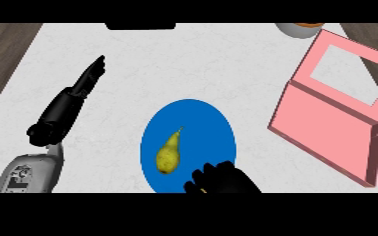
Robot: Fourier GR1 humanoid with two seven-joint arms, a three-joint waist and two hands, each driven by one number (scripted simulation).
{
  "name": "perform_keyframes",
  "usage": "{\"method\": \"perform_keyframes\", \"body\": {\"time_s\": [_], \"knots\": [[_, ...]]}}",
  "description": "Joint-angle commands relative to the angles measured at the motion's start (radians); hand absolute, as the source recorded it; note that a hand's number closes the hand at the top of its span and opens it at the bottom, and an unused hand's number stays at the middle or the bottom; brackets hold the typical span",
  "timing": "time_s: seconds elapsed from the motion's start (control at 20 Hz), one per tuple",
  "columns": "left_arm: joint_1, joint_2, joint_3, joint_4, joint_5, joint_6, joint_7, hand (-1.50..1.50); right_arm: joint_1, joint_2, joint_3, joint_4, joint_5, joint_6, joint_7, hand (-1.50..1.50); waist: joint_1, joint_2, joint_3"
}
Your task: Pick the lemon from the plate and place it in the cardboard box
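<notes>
A blue plate (207,120) lies on the white counter at centre. On it rests a yellow-green, pear-shaped fruit (169,153), stem pointing up and away. My right hand (221,180) comes in at the lower edge, over the plate's near rim, just right of the fruit and not touching it; its fingers look curled around something yellow, mostly hidden. My left hand (87,80) lies at the left with straight fingers pointing away, holding nothing. A pink open box (328,130) with its lid raised stands at the right.
A round container (299,29) shows at the top right edge. A dark object (140,26) sits at the counter's far edge. Wooden strips border the counter's left and right corners.
</notes>
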Motion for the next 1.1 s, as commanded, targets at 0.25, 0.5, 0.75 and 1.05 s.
{"method": "perform_keyframes", "body": {"time_s": [0.25,0.5,0.75,1.05], "knots": [[-0.029,0.007,0.02,0.027,0.008,-0.012,0.004,0.0,0.06,0.102,-0.262,-0.305,-0.082,0.038,0.231,1.5,-0.005,0.005,0.0],[-0.022,0.004,0.018,0.003,0.018,-0.029,0.0,0.0,-0.069,0.09,-0.608,-0.251,-0.258,0.113,0.225,1.5,0.018,0.008,0.001],[-0.036,-0.009,0.017,0.024,0.014,-0.03,-0.004,0.0,-0.151,-0.001,-0.905,-0.141,-0.426,0.134,0.157,1.5,0.015,0.009,0.001],[-0.024,0.014,0.035,0.021,0.008,-0.047,-0.02,0.0,-0.196,-0.164,-0.991,0.134,-0.424,0.18,-0.004,1.5,0.021,0.009,0.001]]}}
